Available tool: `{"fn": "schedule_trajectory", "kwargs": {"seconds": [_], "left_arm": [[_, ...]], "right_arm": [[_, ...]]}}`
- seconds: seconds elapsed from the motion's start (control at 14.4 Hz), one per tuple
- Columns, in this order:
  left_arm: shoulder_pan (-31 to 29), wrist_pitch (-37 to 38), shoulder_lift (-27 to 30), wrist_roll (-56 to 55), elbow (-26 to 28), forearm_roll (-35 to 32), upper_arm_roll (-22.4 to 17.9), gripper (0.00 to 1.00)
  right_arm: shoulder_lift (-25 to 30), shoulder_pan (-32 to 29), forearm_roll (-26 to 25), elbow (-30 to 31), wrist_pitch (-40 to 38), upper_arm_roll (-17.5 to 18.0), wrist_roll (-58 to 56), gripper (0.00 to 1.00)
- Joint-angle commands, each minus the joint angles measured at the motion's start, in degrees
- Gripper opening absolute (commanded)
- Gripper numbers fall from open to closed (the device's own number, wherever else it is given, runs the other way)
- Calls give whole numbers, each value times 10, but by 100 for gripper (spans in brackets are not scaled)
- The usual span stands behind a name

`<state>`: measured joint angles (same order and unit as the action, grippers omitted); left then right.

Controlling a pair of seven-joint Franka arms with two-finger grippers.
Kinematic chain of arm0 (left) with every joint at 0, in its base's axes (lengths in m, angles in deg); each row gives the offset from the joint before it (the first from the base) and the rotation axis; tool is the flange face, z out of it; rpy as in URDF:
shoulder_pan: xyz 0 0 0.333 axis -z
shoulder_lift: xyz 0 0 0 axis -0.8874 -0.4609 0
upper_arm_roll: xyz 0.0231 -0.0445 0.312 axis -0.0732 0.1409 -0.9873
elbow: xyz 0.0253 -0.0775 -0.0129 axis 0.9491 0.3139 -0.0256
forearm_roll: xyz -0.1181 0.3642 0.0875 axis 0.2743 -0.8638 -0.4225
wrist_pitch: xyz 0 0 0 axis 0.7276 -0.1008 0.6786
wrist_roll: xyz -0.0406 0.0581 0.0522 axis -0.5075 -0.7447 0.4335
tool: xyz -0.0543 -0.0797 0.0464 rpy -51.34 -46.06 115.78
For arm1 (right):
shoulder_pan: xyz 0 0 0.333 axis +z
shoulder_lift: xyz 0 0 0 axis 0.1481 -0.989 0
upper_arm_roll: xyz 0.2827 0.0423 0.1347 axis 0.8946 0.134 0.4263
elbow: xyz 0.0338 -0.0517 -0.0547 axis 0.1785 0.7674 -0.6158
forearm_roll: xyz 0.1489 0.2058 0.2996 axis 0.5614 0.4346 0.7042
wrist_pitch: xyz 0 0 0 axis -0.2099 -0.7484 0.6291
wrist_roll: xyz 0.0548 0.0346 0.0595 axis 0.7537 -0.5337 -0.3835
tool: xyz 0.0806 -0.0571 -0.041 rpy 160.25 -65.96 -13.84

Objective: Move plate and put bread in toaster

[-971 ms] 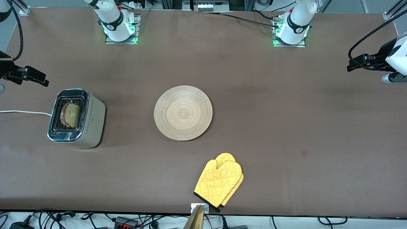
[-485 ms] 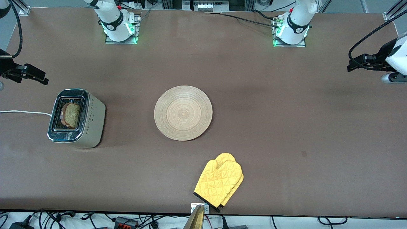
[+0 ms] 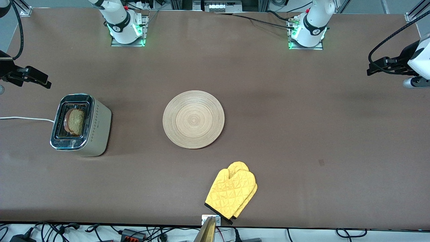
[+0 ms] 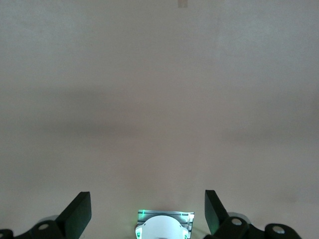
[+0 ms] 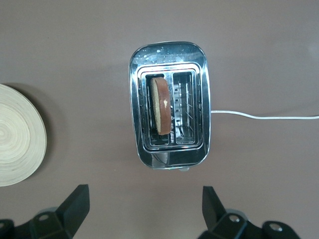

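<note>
Neither hand (image 3: 40, 81) has moved noticeably; nothing else has shifted. Bread (image 5: 162, 105) already stands in one toaster slot, leaning a little, and the plate (image 3: 193, 119) lies bare mid-tabletop. Both hands are wide and hold nothing; the left hand (image 4: 148, 213) waits over bare tabletop at its own end. What remains looks like retreat: lift clear, keep away from the cord (image 5: 264, 117), and don't nudge the toaster. How deep the slice sits is hard to judge.
</note>
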<state>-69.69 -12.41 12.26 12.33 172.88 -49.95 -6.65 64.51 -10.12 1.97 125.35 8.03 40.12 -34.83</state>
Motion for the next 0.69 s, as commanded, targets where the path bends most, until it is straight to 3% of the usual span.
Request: {"fn": "schedule_trajectory", "kwargs": {"seconds": [0.0, 0.62], "left_arm": [[-1, 11, -7, 2, -13, -1, -1, 100], [-1, 11, -7, 1, -13, 0, -1, 100]], "right_arm": [[17, 4, -1, 25, 27, -3, -5, 100], [16, 4, -1, 28, 28, -2, -8, 100]]}}
